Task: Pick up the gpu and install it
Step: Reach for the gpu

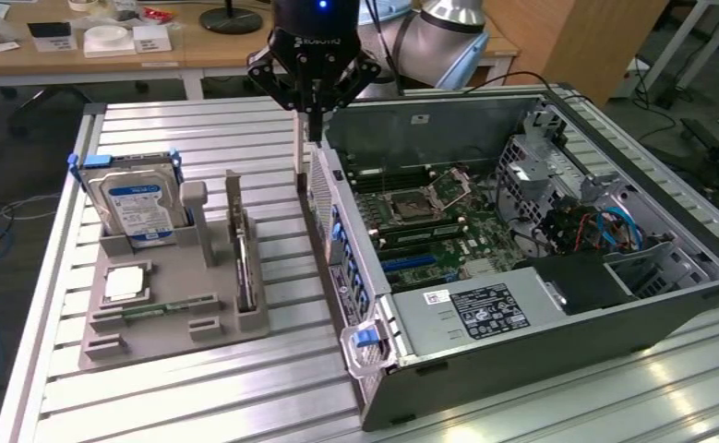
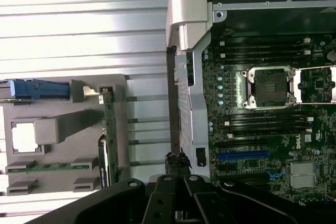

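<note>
Right now the gpu (image 1: 245, 266) stands on edge in a slot of the gray holder tray (image 1: 172, 277), near the hard drive (image 1: 137, 205), on the slatted counter (image 1: 211, 388). My jaws are clenched on nothing. They hang above the wall of the open computer case (image 1: 544, 360) that faces the tray, well apart from the card.

Exterior high, oblique — wrist straight down
</note>
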Available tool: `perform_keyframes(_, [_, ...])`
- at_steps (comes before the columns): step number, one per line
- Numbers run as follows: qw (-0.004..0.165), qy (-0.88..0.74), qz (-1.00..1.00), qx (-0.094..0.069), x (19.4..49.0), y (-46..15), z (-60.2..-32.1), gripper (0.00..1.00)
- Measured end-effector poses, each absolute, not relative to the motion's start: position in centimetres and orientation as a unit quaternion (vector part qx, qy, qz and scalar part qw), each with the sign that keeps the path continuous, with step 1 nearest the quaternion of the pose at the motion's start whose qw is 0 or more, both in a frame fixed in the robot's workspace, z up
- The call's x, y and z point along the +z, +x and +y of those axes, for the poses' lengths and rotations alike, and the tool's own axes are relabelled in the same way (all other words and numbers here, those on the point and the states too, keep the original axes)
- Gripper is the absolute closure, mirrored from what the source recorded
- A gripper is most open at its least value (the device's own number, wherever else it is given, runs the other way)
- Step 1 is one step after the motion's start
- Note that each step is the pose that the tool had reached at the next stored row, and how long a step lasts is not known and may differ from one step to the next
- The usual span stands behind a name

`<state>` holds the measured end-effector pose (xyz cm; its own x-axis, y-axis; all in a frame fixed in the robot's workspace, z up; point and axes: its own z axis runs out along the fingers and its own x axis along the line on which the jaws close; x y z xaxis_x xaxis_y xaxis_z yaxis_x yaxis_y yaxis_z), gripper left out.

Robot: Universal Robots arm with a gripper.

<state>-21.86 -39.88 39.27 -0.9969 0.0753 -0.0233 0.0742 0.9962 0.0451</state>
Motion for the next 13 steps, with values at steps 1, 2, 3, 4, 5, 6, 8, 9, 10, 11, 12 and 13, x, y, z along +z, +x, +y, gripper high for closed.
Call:
perform_keyframes(1, [0.012,0.037,0.999,0.022,39.3,-22.0,-39.9,0.89])
perform_keyframes(2, [0.013,0.037,0.999,0.022,39.3,-22.1,-39.9,0.89])
perform_keyframes(3, [0.012,0.037,0.999,0.022,39.3,-22.2,-39.9,0.89])
perform_keyframes(4, [0.012,0.037,0.999,0.022,39.3,-22.4,-39.9,0.89])
perform_keyframes(5, [0.012,0.037,0.999,0.022,39.3,-22.5,-39.9,0.89])
perform_keyframes(6, [0.013,0.037,0.999,0.022,39.3,-22.6,-39.9,0.89])
perform_keyframes(8, [0.013,0.037,0.999,0.022,39.3,-22.9,-39.9,0.89])
perform_keyframes(9, [0.012,0.037,0.999,0.022,39.3,-23.0,-39.9,0.89])
perform_keyframes(10, [0.013,0.037,0.999,0.022,39.3,-23.1,-39.9,0.89])
perform_keyframes(11, [0.012,0.037,0.999,0.022,39.3,-23.2,-39.9,0.89])
perform_keyframes(12, [0.012,0.037,0.999,0.022,39.3,-23.4,-39.9,0.89])
perform_keyframes(13, [0.012,0.037,0.999,0.022,39.3,-23.5,-39.9,0.89])
